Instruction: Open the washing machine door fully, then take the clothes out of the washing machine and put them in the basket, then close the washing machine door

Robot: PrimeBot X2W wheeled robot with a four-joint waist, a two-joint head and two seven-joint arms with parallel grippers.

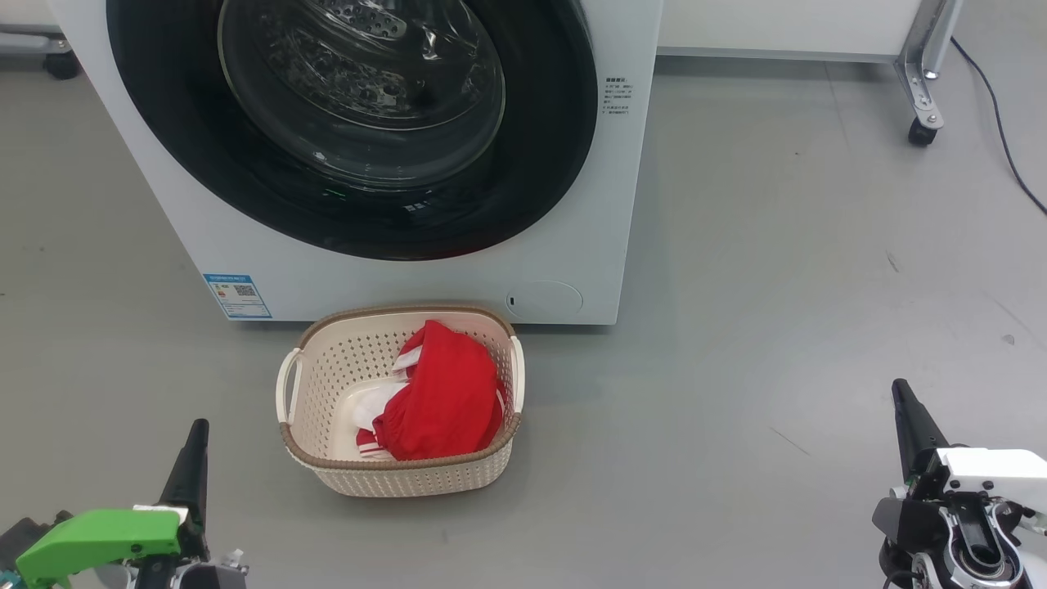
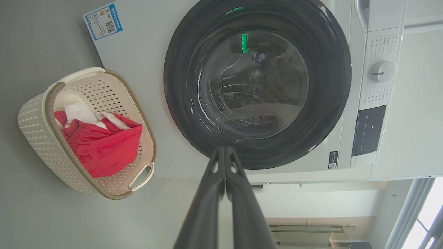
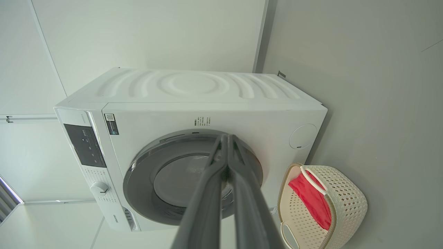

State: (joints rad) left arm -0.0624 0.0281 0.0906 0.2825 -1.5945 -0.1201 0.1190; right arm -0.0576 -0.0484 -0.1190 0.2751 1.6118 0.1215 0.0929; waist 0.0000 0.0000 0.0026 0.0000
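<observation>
The white washing machine [image 1: 409, 278] stands ahead, and its round black washing machine door [image 1: 352, 123] sits flush against its front. On the floor just before it is the cream basket [image 1: 401, 478] holding the red clothes [image 1: 446, 401] with white trim. My left gripper [image 1: 196, 433] is at the lower left, fingers pressed together and empty, well short of the basket. My right gripper [image 1: 901, 391] is at the lower right, also shut and empty. The left wrist view shows the door [image 2: 258, 83] and the basket [image 2: 41, 128]. The right wrist view shows the door [image 3: 187, 180] and the basket [image 3: 346, 204].
Grey floor [image 1: 777, 286] stretches around the machine. A metal frame leg on a caster [image 1: 923, 131] stands at the back right, with a black cable [image 1: 1002, 131] running along the floor beside it. A wall panel lies behind the machine.
</observation>
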